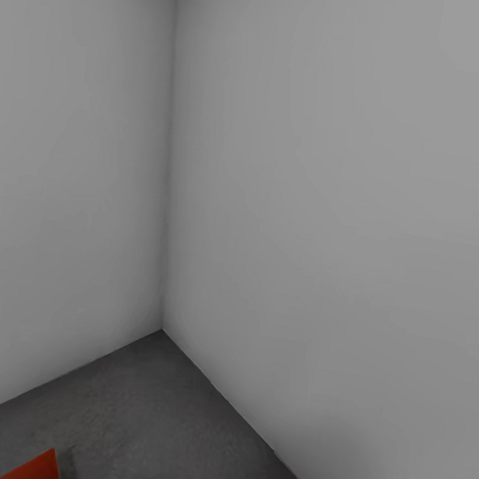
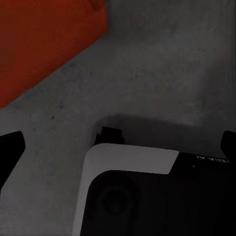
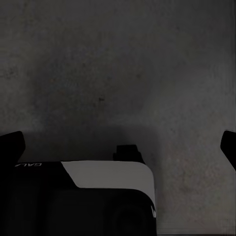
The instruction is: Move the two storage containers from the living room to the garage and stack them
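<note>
Faintly, mirrored lettering marks the robot base (image 2: 162,196) beside an orange-red container (image 2: 44,44).

Left end effector (image 2: 118,142) spread wide, empty; right end effector (image 3: 120,142) likewise.

Storage container (image 1: 33,470) on floor (image 1: 155,427), before wall corner (image 1: 161,258).

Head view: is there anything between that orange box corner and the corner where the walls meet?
Nothing: only bare dark grey floor lies between the orange box and the wall corner.
</note>
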Controlling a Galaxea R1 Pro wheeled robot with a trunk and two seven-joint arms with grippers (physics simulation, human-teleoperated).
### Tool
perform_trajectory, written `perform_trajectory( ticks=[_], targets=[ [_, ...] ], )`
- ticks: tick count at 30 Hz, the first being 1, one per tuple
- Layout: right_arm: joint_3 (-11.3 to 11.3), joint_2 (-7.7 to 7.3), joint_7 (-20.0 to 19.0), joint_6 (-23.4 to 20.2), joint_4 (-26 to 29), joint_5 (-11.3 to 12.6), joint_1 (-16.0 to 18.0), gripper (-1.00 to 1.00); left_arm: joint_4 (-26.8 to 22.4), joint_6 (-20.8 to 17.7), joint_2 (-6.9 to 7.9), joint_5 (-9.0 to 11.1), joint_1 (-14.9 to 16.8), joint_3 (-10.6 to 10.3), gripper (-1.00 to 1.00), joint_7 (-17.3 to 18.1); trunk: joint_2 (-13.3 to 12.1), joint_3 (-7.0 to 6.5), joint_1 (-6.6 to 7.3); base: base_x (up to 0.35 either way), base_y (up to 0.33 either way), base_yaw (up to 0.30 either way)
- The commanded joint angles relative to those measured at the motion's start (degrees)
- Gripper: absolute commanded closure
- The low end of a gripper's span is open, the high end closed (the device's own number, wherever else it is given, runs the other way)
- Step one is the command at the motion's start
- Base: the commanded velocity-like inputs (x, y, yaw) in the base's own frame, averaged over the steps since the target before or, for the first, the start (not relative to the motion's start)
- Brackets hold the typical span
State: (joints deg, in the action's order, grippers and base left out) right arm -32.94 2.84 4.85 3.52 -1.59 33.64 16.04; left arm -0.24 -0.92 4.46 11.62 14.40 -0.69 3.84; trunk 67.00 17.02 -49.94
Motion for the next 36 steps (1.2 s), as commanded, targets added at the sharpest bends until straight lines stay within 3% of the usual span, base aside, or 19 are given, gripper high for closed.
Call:
perform_trajectory(
  ticks=[1,36],
  targets=[
    [-0.5,0.06,0.0,0.3,-0.2,0.5,0.1,-1.00,0.0,-0.1,0.02,0.5,0.0,-0.1,-1.00,0.2,0.0,0.07,0.00,0.000,0.000,-0.256],
    [-0.5,0.15,0.0,0.3,-0.2,0.5,0.0,-1.00,0.0,-0.1,0.02,0.5,0.0,-0.1,-1.00,0.2,0.0,0.07,0.00,0.000,0.000,-0.264]
  ],
)
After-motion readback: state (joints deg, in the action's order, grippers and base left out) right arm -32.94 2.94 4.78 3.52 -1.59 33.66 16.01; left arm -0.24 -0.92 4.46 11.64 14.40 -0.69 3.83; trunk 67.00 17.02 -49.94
